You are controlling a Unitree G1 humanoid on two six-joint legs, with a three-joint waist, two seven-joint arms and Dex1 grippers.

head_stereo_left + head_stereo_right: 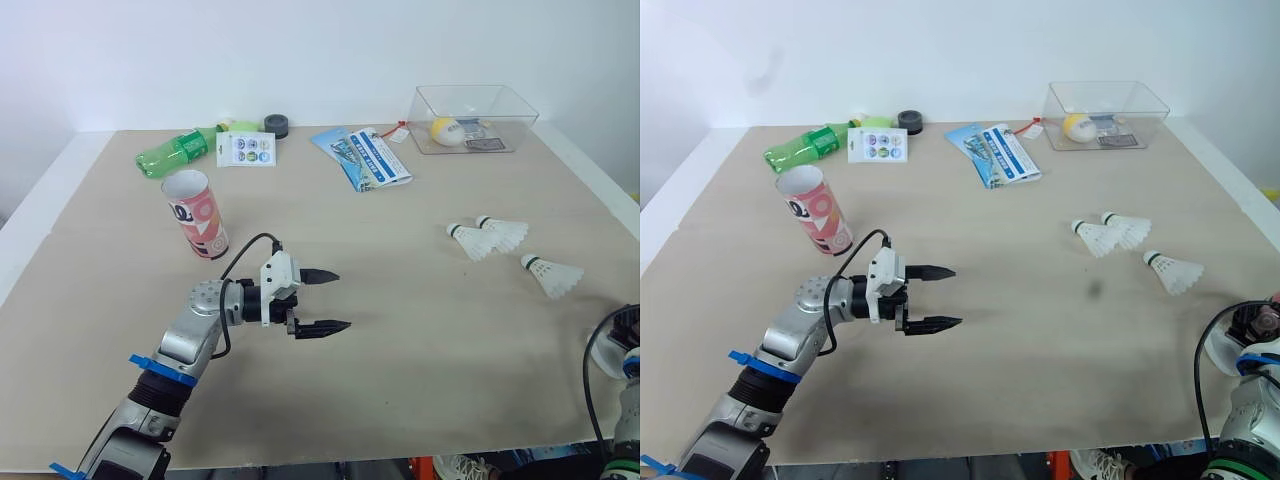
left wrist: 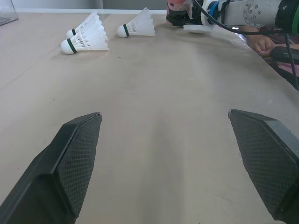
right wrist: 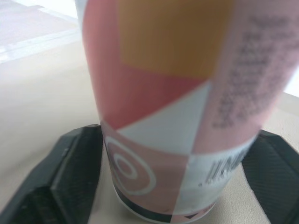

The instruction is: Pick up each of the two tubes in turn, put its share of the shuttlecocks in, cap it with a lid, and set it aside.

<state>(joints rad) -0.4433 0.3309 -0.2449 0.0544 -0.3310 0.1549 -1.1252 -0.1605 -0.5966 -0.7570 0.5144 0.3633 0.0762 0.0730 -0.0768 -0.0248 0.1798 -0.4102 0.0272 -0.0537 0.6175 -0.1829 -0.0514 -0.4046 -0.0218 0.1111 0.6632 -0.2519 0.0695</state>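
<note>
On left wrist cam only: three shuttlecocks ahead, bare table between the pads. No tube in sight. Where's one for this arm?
Observer: A pink tube stands upright, mouth open, to the robot's left of the left gripper and farther out, apart from it. The gripper points away from it.
Operator: And the other tube?
Observer: The second tube sits between the fingers of the right gripper, which are opening around it, near the table's front right edge.
Operator: Any lid around?
Observer: A dark round thing lies at the far side beside a green bottle. I cannot tell if it is a lid.
</note>
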